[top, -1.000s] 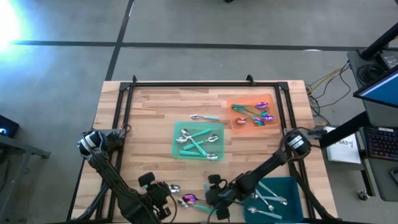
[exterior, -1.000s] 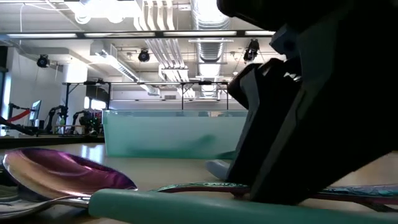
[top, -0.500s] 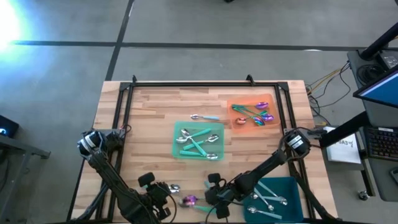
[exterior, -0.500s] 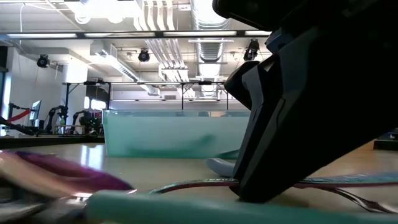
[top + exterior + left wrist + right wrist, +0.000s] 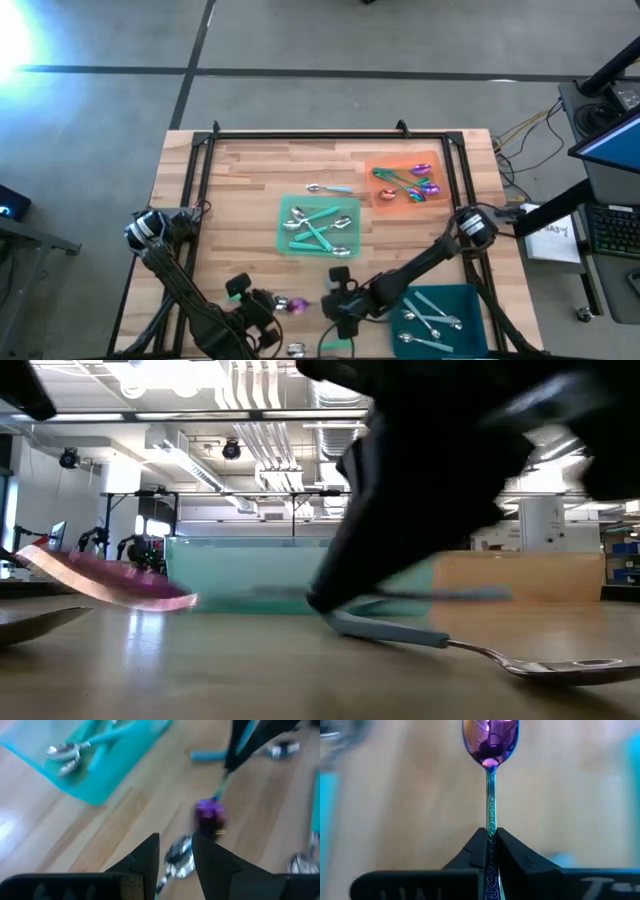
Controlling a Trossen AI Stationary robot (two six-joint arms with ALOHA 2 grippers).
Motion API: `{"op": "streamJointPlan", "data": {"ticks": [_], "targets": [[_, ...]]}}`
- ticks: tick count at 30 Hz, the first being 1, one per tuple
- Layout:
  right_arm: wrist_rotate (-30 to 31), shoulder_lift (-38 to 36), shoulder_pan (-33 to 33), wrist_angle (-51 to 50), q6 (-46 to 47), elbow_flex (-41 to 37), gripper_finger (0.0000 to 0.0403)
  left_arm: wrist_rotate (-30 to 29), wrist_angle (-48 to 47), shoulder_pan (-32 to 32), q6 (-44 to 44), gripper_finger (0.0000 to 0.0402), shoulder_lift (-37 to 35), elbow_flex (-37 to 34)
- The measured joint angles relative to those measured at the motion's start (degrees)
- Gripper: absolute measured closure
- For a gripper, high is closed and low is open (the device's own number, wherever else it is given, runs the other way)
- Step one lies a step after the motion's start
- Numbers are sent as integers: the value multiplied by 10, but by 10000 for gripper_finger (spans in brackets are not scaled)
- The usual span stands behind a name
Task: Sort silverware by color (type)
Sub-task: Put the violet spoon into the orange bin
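The right gripper (image 5: 491,851) is closed on the thin handle of a purple spoon (image 5: 490,740). In the right wrist view the two dark fingers (image 5: 476,851) press the patterned handle between them, and the shiny purple bowl sticks out ahead of them. In the high view this gripper (image 5: 322,304) is over the near part of the wooden table (image 5: 250,170), and the spoon's bowl (image 5: 294,303) points toward the left arm. In the low view the spoon (image 5: 100,573) hangs tilted above the table, not touching it.

The left gripper (image 5: 175,855) is raised near the front edge of the table, with a narrow gap between its fingers and nothing in it. A silver spoon (image 5: 179,857) lies on the wood just ahead of it.

Most of the other silverware is in three trays. The green tray (image 5: 285,240) in the middle holds silver spoons with teal handles. The orange tray (image 5: 375,195) at the right rear holds purple and coloured spoons. The dark teal tray (image 5: 465,300) at the front right holds some silver spoons. One spoon with a teal handle (image 5: 329,188) lies alone on the wood behind the green tray, and another one (image 5: 480,650) lies close to the low camera.

A white paper (image 5: 553,240) beside the table has some writing, but I cannot read it.
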Motion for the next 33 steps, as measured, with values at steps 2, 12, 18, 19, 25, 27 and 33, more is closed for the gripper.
{"op": "streamJointPlan", "data": {"ticks": [2,12,18,19,25,27,33], "targets": [[59,-1,-5,-36,-5,14,388,-25,2,0,-15,302,0,-4],[269,-32,-13,-158,8,52,389,-163,36,0,-54,302,0,-26],[294,-79,-12,-145,17,52,389,-281,82,1,-53,302,0,-40],[297,-85,-12,-140,17,52,389,-303,87,2,-52,302,0,-42],[307,-116,-3,-49,-24,52,389,-440,130,6,-51,302,0,-50],[306,-120,2,-5,-49,52,390,-475,146,8,-51,302,0,-49],[306,-122,24,124,-158,53,390,-493,163,15,-50,302,0,-42]]}}
